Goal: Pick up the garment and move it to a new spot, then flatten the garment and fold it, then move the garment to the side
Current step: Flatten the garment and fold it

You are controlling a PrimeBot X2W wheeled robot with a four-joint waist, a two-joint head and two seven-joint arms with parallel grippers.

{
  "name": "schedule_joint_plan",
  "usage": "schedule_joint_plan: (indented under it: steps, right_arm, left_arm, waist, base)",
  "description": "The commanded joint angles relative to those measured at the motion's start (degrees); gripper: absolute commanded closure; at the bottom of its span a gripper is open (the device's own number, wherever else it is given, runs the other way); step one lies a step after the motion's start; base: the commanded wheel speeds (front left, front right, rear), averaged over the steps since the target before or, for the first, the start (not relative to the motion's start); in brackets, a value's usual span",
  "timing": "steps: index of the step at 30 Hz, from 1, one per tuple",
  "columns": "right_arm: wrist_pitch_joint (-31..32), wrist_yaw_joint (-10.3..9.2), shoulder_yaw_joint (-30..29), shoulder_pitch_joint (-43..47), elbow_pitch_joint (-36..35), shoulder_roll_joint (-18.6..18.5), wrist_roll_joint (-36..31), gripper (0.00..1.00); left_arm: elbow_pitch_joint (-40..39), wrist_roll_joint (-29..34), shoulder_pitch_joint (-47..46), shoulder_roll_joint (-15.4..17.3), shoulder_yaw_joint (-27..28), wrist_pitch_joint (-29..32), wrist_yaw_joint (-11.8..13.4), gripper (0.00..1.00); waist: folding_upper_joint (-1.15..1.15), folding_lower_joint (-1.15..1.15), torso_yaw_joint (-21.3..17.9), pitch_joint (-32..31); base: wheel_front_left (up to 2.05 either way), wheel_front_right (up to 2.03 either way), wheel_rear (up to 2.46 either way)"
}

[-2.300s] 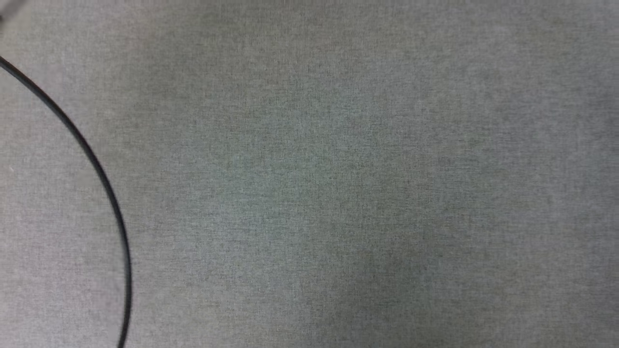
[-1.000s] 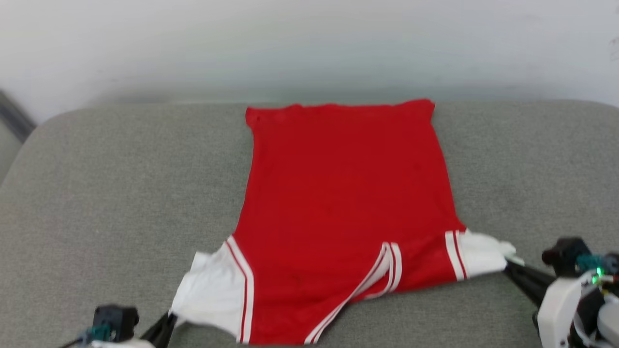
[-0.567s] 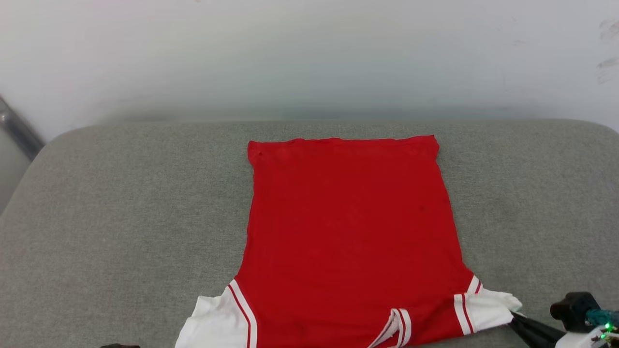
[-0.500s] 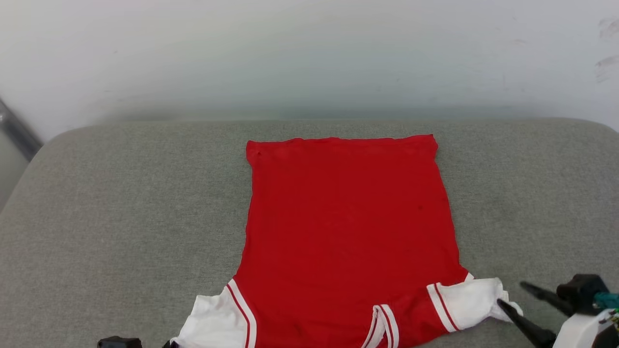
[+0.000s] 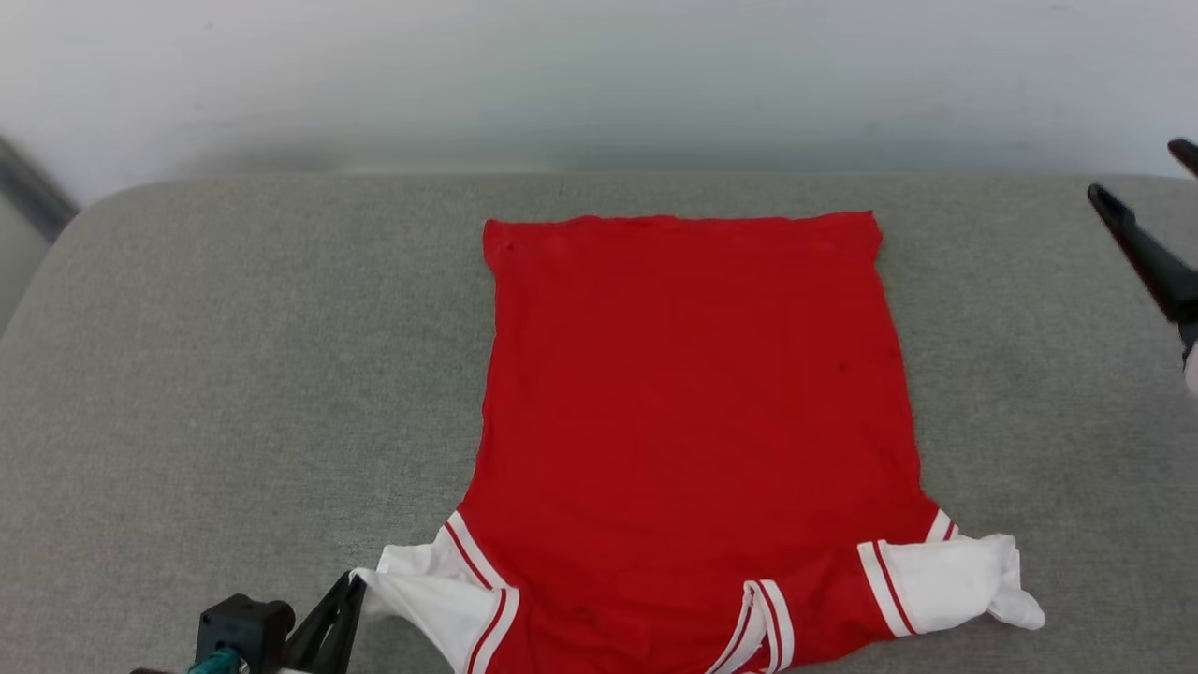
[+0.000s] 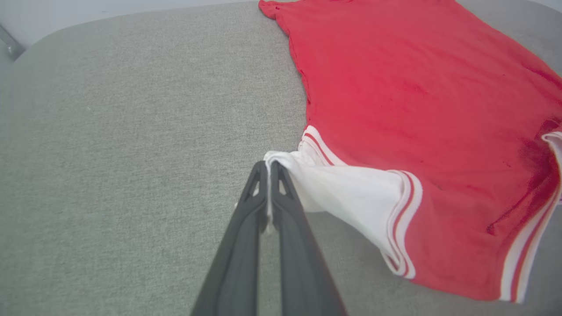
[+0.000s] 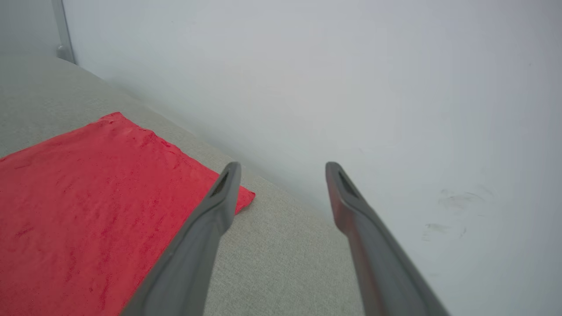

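Pinching the white sleeve (image 5: 426, 590) at the lower left of the head view, the left gripper (image 5: 352, 582) has its fingers clamped on the cloth. The garment (image 5: 693, 421) lies flat mid-frame on the grey cushion (image 5: 234, 328) (plain red side up). At the upper right edge the right gripper (image 5: 1137, 168) hangs splayed wide, holding nothing, well apart from the garment.

You have the shirt (image 5: 693, 421) lying flat at the middle of the cushion (image 5: 234, 374), its hem toward the wall (image 5: 599, 75) behind and both sleeves at the near edge. Your left gripper (image 5: 354, 580) meets the left sleeve (image 5: 421, 585) at its tip. Your right gripper (image 5: 1134, 170) sits well right of the shirt's far corner.
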Motion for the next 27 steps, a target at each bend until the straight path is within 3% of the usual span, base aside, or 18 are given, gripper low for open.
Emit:
schedule_joint_plan:
  steps: [1,10,11,16,18,27]
  right_arm:
    - [4.4,-0.05,0.7,-3.4,-0.3,0.2,-0.6,0.00]
    - [32.5,-0.05,10.9,-24.0,4.1,-1.2,6.7,0.00]
    - [42.7,-0.05,12.7,-29.9,8.0,-1.3,10.4,0.00]
    - [56.9,-0.04,12.5,-37.6,14.5,0.0,13.7,0.00]
    - [60.7,-0.04,12.6,-40.4,15.9,0.7,12.7,0.00]
    - [66.4,-0.04,10.9,-43.8,22.1,5.3,9.4,0.00]
  left_arm:
    - [-1.0,1.0,-1.6,-0.3,0.3,-0.4,0.5,1.00]
    - [-4.0,5.4,-7.1,-2.9,1.7,-0.4,0.2,1.00]
    - [-4.9,7.1,-8.5,-3.9,1.9,-0.4,0.7,1.00]
    - [-5.7,10.2,-11.1,-5.2,1.0,-0.3,0.6,1.00]
    - [-5.8,11.2,-12.2,-6.1,0.7,-0.3,0.5,1.00]
    - [-5.6,13.6,-15.2,-8.9,0.3,-0.3,0.5,1.00]
  waist:
    - [0.00,-0.01,2.2,3.9]
    - [0.00,-0.01,7.3,14.0]
    - [0.00,-0.01,8.8,17.3]
    - [0.00,-0.01,11.3,22.9]
    - [0.00,-0.01,12.1,25.0]
    - [0.00,-0.01,14.8,30.6]
  base:
    - [0.00,0.00,0.00]
    - [0.00,0.00,0.00]
    - [0.00,0.00,0.00]
    - [0.00,0.00,0.00]
    - [0.00,0.00,0.00]
    - [0.00,0.00,0.00]
